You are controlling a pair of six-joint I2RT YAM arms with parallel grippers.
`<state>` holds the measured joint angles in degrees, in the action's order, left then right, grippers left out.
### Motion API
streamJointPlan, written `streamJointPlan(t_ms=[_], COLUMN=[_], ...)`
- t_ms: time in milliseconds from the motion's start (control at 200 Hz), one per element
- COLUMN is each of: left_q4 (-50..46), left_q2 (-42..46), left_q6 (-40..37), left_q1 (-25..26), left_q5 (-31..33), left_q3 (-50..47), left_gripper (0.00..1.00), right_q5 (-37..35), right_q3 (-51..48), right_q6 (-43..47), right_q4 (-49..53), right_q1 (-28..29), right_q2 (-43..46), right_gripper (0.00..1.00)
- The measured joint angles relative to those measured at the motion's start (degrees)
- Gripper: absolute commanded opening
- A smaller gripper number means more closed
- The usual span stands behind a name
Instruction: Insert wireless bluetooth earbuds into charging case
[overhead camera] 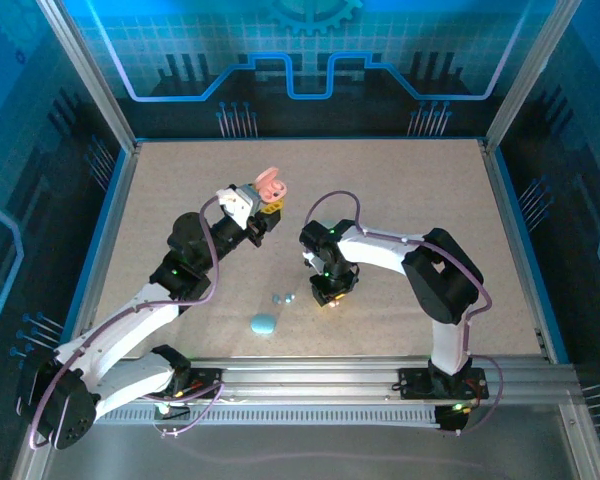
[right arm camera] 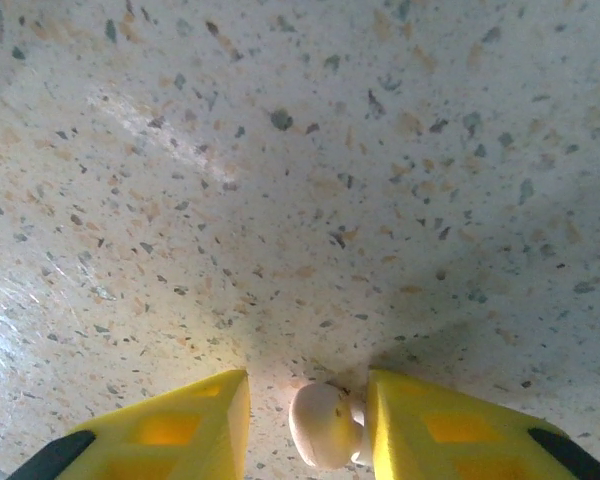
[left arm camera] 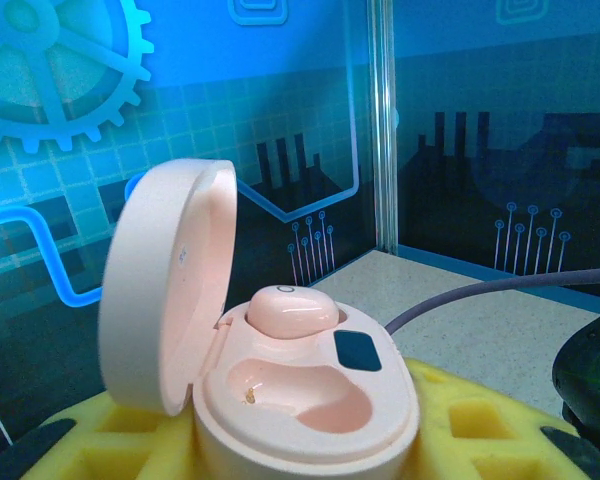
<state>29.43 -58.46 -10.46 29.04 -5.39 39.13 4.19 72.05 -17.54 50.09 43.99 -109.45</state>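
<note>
My left gripper (overhead camera: 263, 207) is raised over the far middle of the table, shut on an open pink charging case (left arm camera: 310, 400) between its yellow fingers (left arm camera: 470, 420). One pink earbud (left arm camera: 290, 312) sits in the case's far slot. The near slot (left arm camera: 305, 392) is empty, and the lid (left arm camera: 165, 280) stands up on the left. My right gripper (right arm camera: 308, 422) points down at the table, open. A second pink earbud (right arm camera: 323, 425) lies on the table between its pads, against the right pad (right arm camera: 440, 425) and apart from the left one. Two tiny blue earbuds (overhead camera: 283, 297) lie left of the right gripper (overhead camera: 330, 292).
A closed light blue case (overhead camera: 264, 324) lies near the front edge, just below the blue buds. The speckled tabletop (overhead camera: 420, 200) is bounded by a blue rim and aluminium frame posts. A grey cable (left arm camera: 500, 290) crosses the left wrist view.
</note>
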Motion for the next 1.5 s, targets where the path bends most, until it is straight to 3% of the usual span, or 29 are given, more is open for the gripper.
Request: streamJointPlan(t_ms=[485,1101,1501], left_q4=[0.00,0.00,0.00], left_q2=[0.00,0.00,0.00], left_q6=[0.00,0.02,0.02], left_q1=[0.00,0.00,0.00], left_q5=[-0.02,-0.02,-0.02], left_q3=[0.00,0.00,0.00], left_gripper=[0.32,0.31,0.31], right_q5=[-1.36,-0.07,0.09], right_q3=[0.83,-0.02,-0.04], right_q6=[1.99,-0.37,0.90], right_q4=[0.96,0.42,0.79], right_q1=[0.00,-2.01,-1.84], right_q2=[-1.07,-0.66,-0.61], right_gripper=[0.27,0.33,0.30])
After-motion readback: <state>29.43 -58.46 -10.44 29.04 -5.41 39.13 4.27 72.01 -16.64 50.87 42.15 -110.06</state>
